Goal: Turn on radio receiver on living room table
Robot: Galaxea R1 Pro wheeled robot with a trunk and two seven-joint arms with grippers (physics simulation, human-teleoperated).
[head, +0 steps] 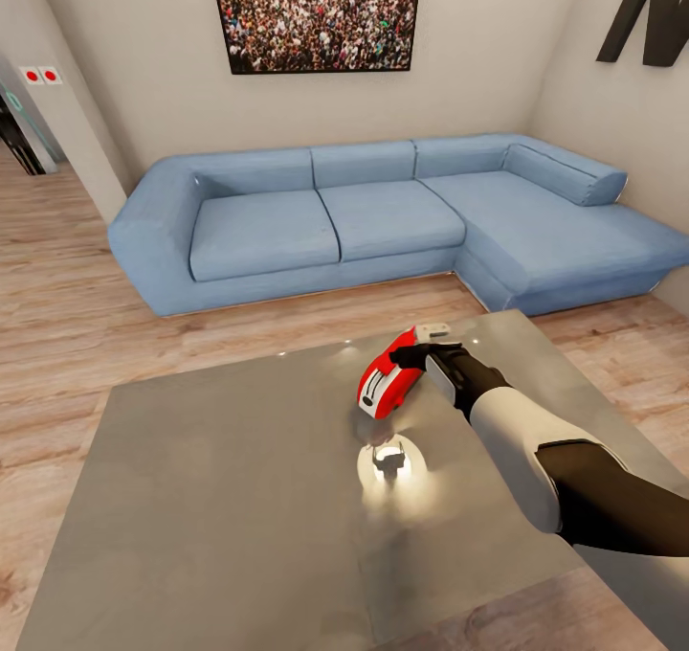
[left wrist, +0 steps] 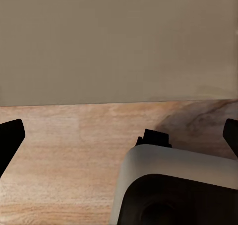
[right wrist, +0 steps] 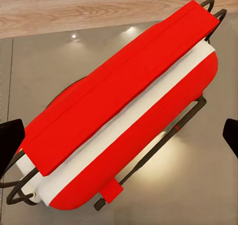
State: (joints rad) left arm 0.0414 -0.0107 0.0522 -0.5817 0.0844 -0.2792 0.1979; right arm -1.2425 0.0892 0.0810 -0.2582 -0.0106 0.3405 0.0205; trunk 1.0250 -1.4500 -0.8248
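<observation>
The radio receiver (head: 387, 383) is seen near the far edge of the table (head: 211, 498), standing on the glossy top. The right gripper (head: 413, 355) is at its top, fingers spread wide on each side. It looks small, light and hard, with smooth, slippery sides. The red handle (right wrist: 119, 88) would be the best place to hold. The left gripper (left wrist: 119, 135) is open over the floor.
</observation>
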